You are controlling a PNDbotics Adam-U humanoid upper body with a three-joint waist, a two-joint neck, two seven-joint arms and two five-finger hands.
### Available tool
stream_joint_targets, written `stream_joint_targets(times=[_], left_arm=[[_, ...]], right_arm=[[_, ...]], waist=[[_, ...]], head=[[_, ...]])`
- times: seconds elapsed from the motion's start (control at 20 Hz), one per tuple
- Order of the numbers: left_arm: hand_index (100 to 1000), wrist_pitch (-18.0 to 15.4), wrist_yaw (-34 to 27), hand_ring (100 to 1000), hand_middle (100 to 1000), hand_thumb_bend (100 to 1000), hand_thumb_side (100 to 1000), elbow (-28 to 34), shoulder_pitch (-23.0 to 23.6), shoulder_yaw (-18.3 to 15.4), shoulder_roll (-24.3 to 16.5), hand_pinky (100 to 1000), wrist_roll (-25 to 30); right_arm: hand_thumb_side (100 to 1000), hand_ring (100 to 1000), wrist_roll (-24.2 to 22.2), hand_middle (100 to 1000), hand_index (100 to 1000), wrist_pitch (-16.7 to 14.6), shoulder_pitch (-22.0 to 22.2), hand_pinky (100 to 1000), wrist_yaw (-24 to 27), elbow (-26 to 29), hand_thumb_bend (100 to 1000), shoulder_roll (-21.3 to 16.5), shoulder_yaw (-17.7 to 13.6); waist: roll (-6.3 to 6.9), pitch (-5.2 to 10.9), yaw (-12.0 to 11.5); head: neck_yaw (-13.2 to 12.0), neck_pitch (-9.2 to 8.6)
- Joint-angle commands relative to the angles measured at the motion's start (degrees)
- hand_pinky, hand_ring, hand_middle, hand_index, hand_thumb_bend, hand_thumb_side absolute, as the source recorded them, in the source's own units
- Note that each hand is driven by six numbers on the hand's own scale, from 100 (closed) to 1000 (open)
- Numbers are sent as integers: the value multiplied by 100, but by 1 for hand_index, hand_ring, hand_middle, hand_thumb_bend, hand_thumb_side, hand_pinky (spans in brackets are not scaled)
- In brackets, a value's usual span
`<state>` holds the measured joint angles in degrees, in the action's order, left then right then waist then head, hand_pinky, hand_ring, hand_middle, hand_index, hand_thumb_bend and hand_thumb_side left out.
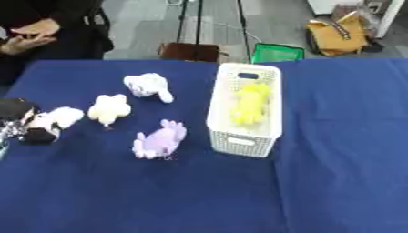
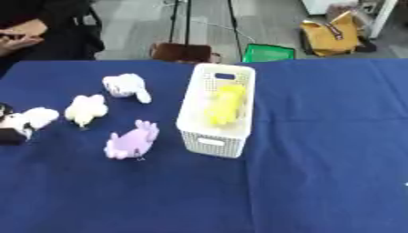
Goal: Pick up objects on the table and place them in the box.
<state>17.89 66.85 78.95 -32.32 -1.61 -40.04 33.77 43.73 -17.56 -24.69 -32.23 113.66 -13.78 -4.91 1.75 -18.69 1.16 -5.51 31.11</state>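
While the white perforated box (image 1: 243,109) stands lengthwise on the blue-covered surface (image 1: 343,150), a little right of the middle, one yellow plush toy (image 1: 250,104) already lies inside it, stretched along its length. Nothing else can be made out in the box. A handle slot shows in its far end wall and another in its near end wall.

At the left edge of the left eye view, well to the left of the box, the robot's left hand (image 1: 17,119) comes in as a dark shape with black and silver parts. It lies against a white plush toy (image 1: 63,116) that sits at its right side; the two touch or overlap, but whether the fingers are curled round the toy or only rest beside it I cannot tell. The right hand shows in neither view.

Three more toys lie loose on the surface between that hand and the box. A cream plush toy (image 1: 109,109) is just right of the white one, still well left of the box. A white plush toy with a drooping limb (image 1: 149,86) lies farther back, left of the box's far end. A lilac plush toy (image 1: 159,140) lies nearest the box, left of its near end and apart from its wall. None of these three touches the hand or each other.
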Motion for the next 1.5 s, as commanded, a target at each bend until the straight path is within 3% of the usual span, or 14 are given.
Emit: stream_joint_targets(times=[0.05, 0.55, 0.85, 1.5], left_arm=[[596, -29, -49, 518, 528, 100, 622, 207, -143, -73, -353, 447, 114], [588, -152, -183, 504, 517, 100, 630, 760, -390, -95, -579, 432, 368], [581, -395, -572, 494, 509, 100, 633, 1057, -953, 125, -611, 422, 583], [571, -790, -704, 479, 498, 100, 643, 929, -2139, 596, 8, 404, 762]], right_arm=[[941, 870, 16, 690, 748, -3, -32, 830, 20, 93, 100, -97, -24], [940, 870, 13, 690, 748, -5, 10, 830, 10, 93, 100, -114, -17], [940, 870, -20, 690, 748, -16, 46, 830, 22, 93, 100, -112, 12], [937, 869, -95, 691, 747, -54, 84, 831, 83, 93, 100, -85, 84]], waist=[[24, 149, -19], [70, 215, -54], [111, 290, -35], [185, 411, 98]], head=[[8, -2], [11, 86], [-41, 151], [-168, 248]])
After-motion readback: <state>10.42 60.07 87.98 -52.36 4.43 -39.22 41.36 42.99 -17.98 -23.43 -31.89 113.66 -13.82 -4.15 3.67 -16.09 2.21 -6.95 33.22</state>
